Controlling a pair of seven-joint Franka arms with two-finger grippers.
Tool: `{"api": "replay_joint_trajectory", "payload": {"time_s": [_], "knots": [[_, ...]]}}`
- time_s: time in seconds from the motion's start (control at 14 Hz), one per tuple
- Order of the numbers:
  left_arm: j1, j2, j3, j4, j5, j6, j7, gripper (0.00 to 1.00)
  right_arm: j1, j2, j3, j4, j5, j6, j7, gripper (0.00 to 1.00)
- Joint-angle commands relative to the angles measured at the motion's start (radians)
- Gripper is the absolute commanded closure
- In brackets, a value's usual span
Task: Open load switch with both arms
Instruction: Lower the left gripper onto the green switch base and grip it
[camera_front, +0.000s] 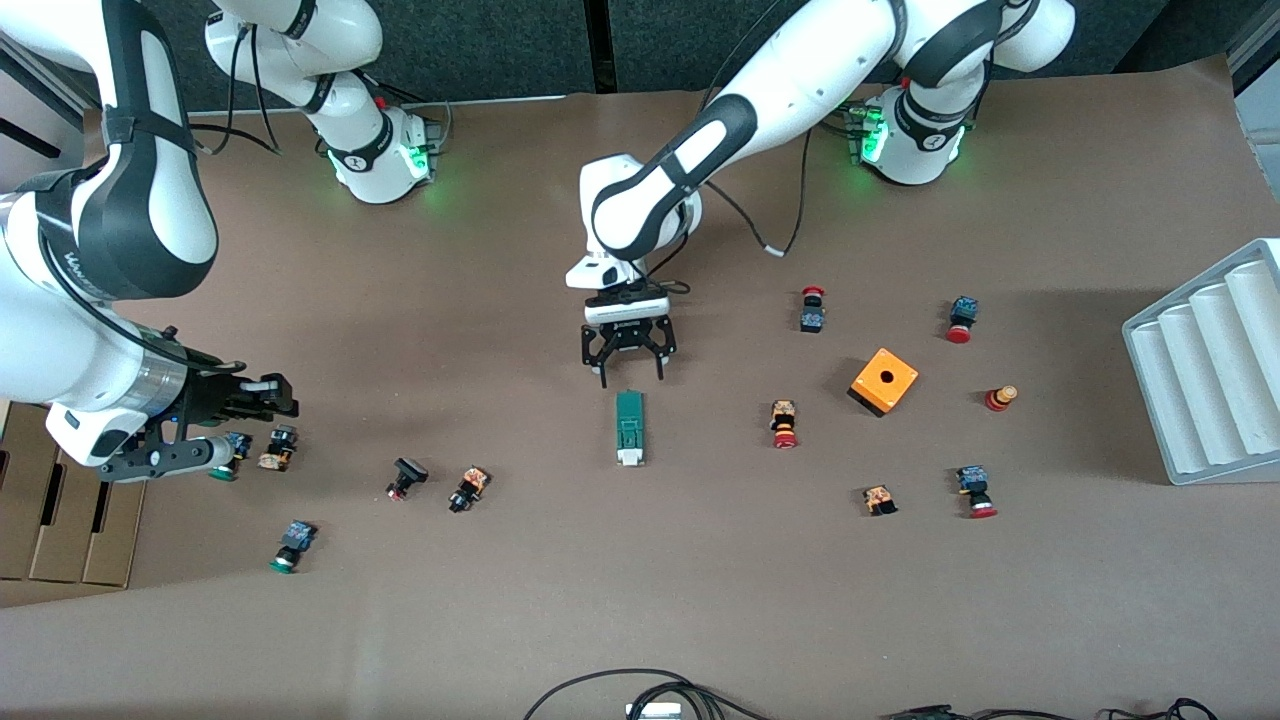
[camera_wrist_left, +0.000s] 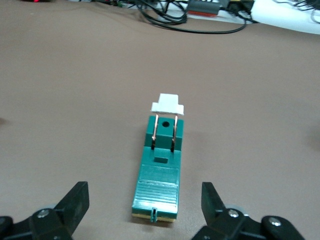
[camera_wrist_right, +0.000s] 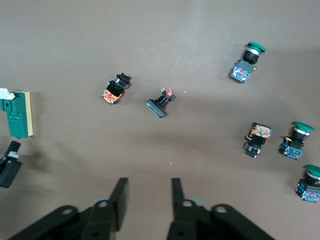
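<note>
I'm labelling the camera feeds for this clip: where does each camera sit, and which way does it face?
Front view: high across the table, facing both arms' bases; shows both arms, the left gripper over the load switch.
Left wrist view: on the left wrist, facing the load switch between open gripper fingers.
Right wrist view: on the right wrist, over scattered push buttons; right gripper shows.
Shared: all three show the load switch.
</note>
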Motion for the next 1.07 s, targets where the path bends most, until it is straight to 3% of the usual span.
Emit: {"api": "replay_joint_trajectory", "payload": {"time_s": [0.0,0.71,1.0], "knots": [[-0.014,0.038,0.015,0.029,0.11,0.003,-0.032,0.02,0.0,0.0,-0.004,0.01,0.026,-0.014,-0.012,0.0],[-0.031,0.173,0.021,0.096,0.348,-0.101,-0.137,0.17,0.0,0.002,-0.002,0.008,0.027,-0.034,-0.011,0.0],[-0.042,0.185,0.021,0.108,0.35,-0.119,-0.151,0.18,0.002,0.008,-0.002,0.008,0.027,-0.034,-0.011,0.0]]}}
